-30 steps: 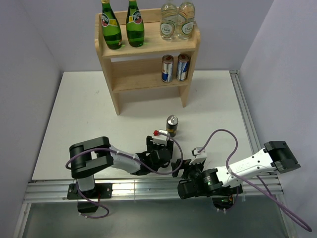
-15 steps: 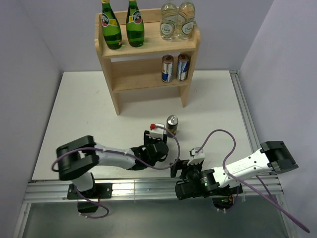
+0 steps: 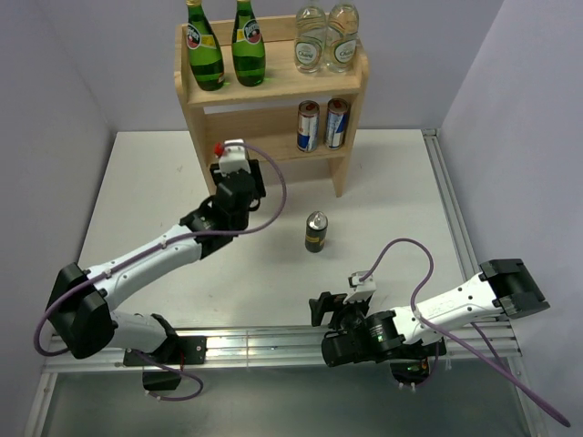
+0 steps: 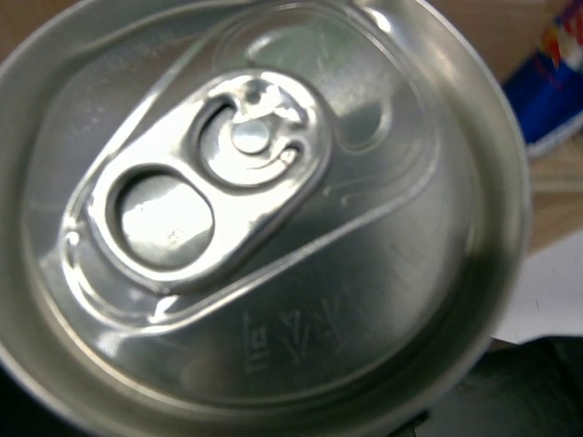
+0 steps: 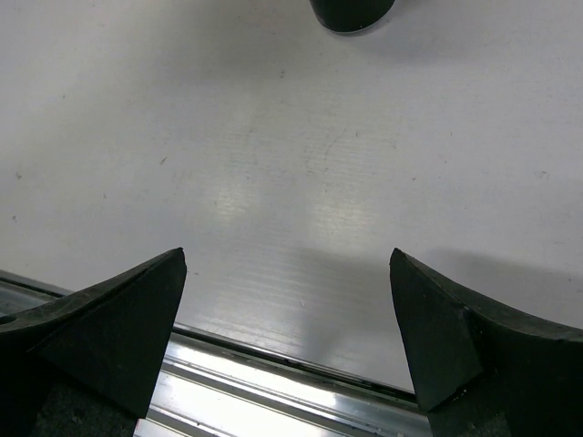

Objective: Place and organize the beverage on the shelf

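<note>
Can (image 3: 316, 232) on table (image 3: 137, 200): light, slick, dentable; take mid-body. Right end effector (image 5: 290, 314) spread wide; left end effector (image 3: 239, 173): cannot tell.

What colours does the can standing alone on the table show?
The can is dark with a yellow band and silver top; clearest in the top external view.

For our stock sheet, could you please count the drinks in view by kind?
Green glass bottles: 2
Clear glass bottles: 2
Blue-and-silver cans: 2
Dark yellow-banded can: 1
Silver-topped can, sides unseen, in left wrist view: 1
Total: 8
</note>
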Robot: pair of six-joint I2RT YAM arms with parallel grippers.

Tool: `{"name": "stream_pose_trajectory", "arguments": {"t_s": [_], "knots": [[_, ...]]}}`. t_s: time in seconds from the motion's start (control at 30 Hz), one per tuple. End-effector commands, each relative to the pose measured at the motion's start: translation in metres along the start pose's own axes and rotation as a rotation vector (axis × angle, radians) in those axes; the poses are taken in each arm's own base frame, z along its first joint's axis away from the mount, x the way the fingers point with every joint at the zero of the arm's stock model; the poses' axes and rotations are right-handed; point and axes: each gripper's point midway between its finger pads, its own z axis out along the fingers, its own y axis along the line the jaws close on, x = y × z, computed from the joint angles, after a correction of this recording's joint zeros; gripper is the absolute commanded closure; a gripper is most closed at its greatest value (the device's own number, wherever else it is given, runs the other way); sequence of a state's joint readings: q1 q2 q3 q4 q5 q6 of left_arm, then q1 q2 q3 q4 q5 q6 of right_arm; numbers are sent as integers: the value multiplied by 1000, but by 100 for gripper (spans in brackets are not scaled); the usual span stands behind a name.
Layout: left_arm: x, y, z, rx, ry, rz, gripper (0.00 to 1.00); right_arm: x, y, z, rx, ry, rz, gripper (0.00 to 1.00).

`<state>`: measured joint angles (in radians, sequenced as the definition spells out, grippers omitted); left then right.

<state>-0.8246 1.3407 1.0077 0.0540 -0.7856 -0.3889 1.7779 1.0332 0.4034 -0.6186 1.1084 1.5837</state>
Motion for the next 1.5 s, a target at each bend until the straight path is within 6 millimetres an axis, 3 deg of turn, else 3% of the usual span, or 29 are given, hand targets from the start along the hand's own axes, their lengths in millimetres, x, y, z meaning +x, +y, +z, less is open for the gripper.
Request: {"name": "stream_pose_trajectory", "arguments": {"t_s": [0.0, 0.17, 0.5, 0.93, 1.23, 1.3, 1.4, 1.47], "knots": [[-60, -4, 9, 24, -85, -34, 100, -8, 3, 1, -18, -49, 43, 0], [-78, 11, 34, -8, -103, -76, 100, -4, 0, 2, -18, -38, 48, 0], [-75, 40, 73, -101, -127, -93, 100, 1, -1, 1, -23, -28, 53, 0], [-88, 57, 96, -179, -157, -79, 100, 9, -3, 2, -11, -15, 42, 0], [-82, 60, 117, -216, -142, -43, 99, 12, -4, 3, -9, -6, 39, 0], [-79, 61, 121, -225, -137, -33, 96, 12, -3, 2, -11, -4, 40, 0], [-75, 62, 123, -235, -131, -22, 82, 14, -4, 2, -11, -1, 39, 0], [-73, 62, 123, -237, -129, -28, 63, 14, -3, 2, -11, 0, 38, 0]]}}
